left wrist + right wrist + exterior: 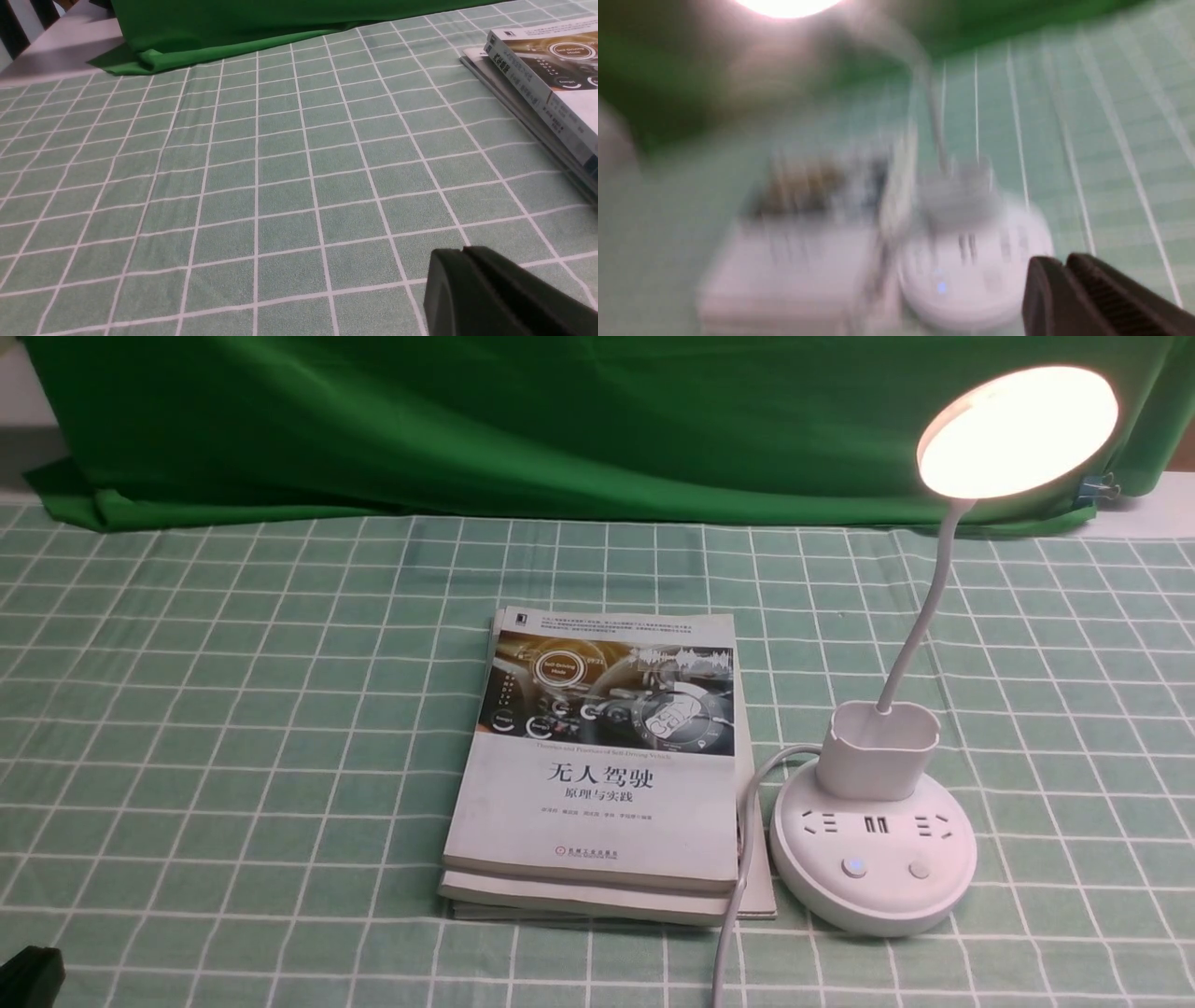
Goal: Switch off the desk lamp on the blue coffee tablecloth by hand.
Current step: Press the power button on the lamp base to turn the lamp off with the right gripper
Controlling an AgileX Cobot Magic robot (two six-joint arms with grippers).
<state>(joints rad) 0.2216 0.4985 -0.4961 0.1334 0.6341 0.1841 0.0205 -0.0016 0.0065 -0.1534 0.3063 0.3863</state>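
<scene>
Desk lamp [878,751]: we see it lit, on the blue coffee tablecloth [233,709] beside stacked books [597,784].
Left gripper [464,252]: pressed together.
Right gripper [1064,262]: pressed together, near lamp base; blurred.

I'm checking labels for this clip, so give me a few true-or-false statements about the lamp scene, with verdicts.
1. The desk lamp is lit. True.
2. The books lie on the robot's right of the lamp. False: they lie on its left.
3. The blue coffee tablecloth carries a white grid. True.
4. The right gripper grips the lamp's neck. False: it is shut on nothing, away from the neck.
5. A white cord runs from the lamp's base toward the front camera. True.
</scene>
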